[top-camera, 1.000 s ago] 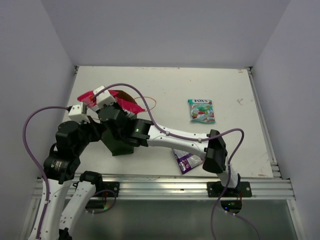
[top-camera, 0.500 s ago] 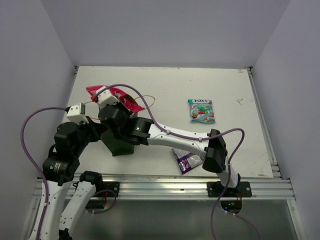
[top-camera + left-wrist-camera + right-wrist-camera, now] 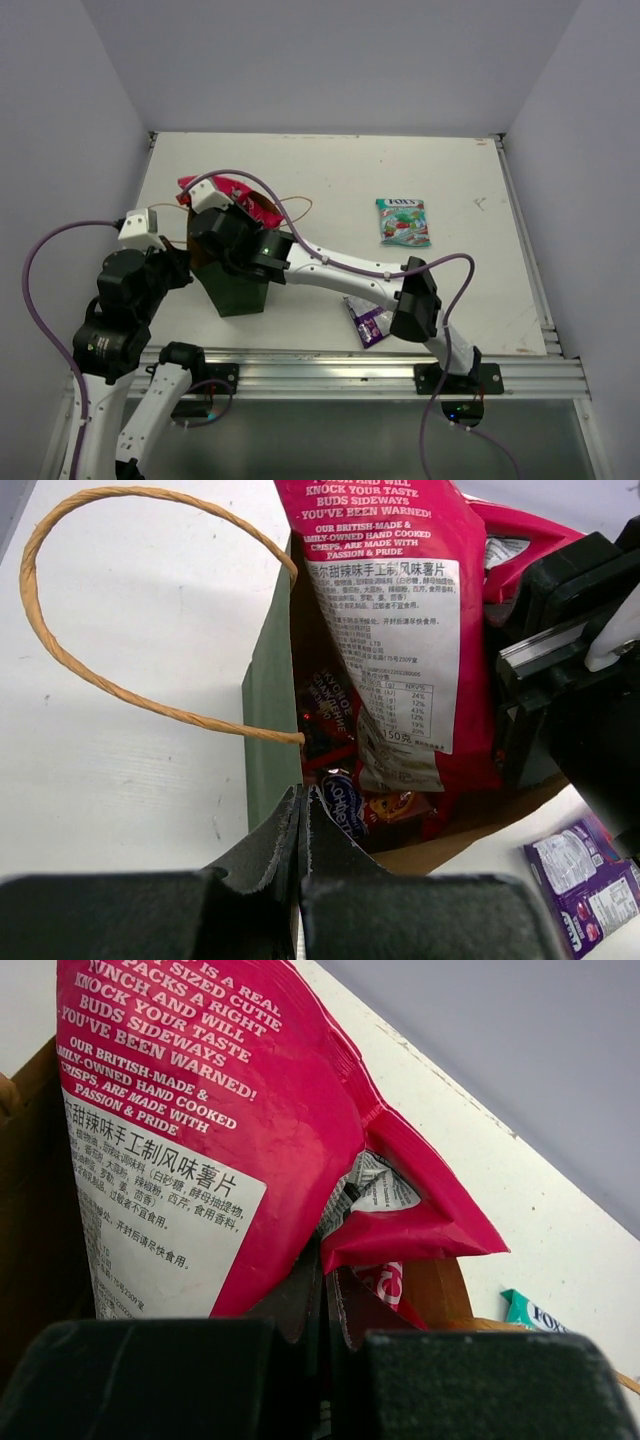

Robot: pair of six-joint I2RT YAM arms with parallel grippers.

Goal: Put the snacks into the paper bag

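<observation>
The dark green paper bag (image 3: 236,288) stands upright at the near left, and my left gripper (image 3: 303,795) is shut on its near rim (image 3: 268,695). My right gripper (image 3: 325,1270) is shut on the lower edge of the large red-and-white packet (image 3: 200,1130). It holds the packet part way down in the bag's mouth (image 3: 400,630), with the top sticking out (image 3: 228,194). The red mixed-candy bag (image 3: 345,805) lies inside at the bottom. The purple packet (image 3: 372,322) lies on the table by the right arm's base. The teal packet (image 3: 402,220) lies at centre right.
The bag's tan loop handles arch out on both sides (image 3: 60,630) (image 3: 292,205). The right arm's forearm (image 3: 340,272) stretches across the table from its base to the bag. Grey walls close in the white table (image 3: 470,180) on three sides.
The left arm has shifted left while still holding the bag's rim. The right gripper and the red-and-white packet have moved slightly right over the bag's mouth.
</observation>
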